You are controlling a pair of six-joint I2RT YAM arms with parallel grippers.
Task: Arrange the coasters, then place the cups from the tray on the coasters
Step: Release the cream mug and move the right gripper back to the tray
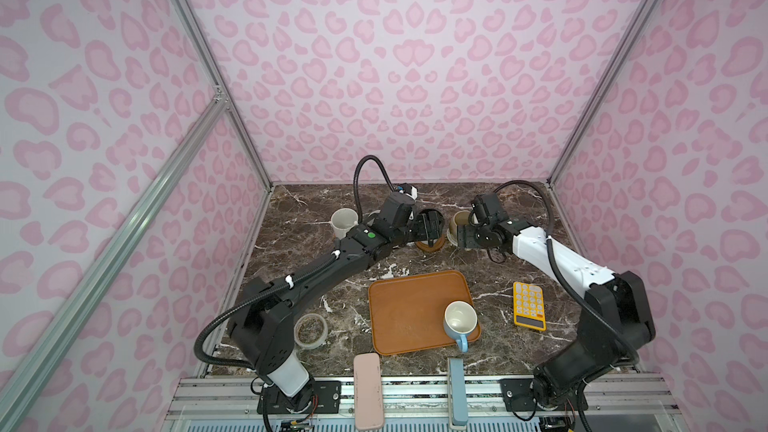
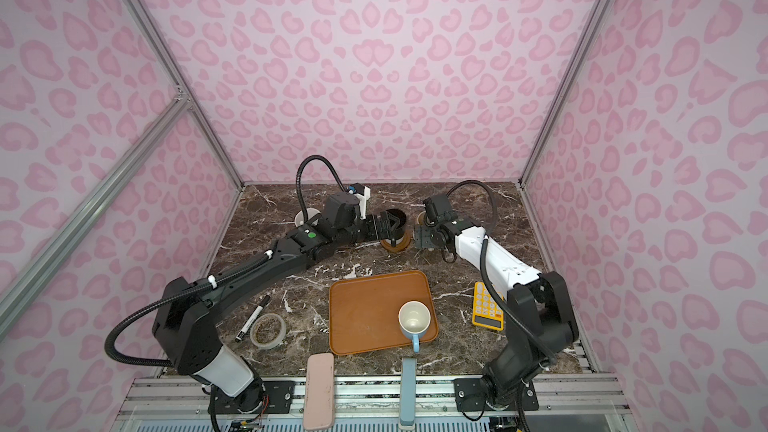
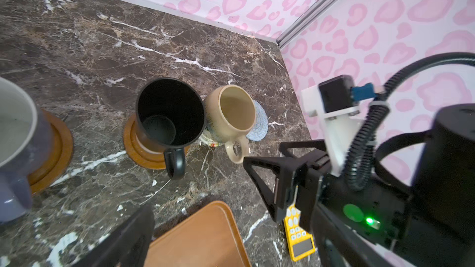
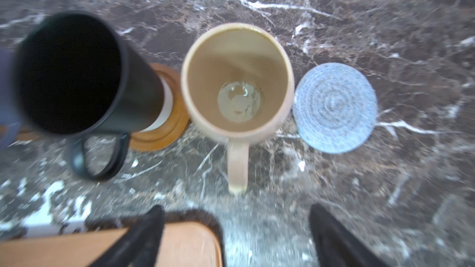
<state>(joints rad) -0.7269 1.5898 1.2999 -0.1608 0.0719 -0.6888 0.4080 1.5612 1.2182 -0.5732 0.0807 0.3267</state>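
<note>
Light-blue cup (image 1: 460, 320) on tray (image 1: 403, 309) right side, handle past near rim; right gripper (image 4: 237, 209) nearer, jaws apart; left gripper (image 1: 432, 226) likewise.

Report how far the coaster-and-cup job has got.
Done: the black mug sits on a wooden coaster, the lavender mug on another, the cream mug on a pale coaster. The white mug's base is hidden. In hand: nothing; the right claw hangs open near the cream mug's handle. Left: the light blue mug is on the tray and the grey-blue coaster is bare.
</note>
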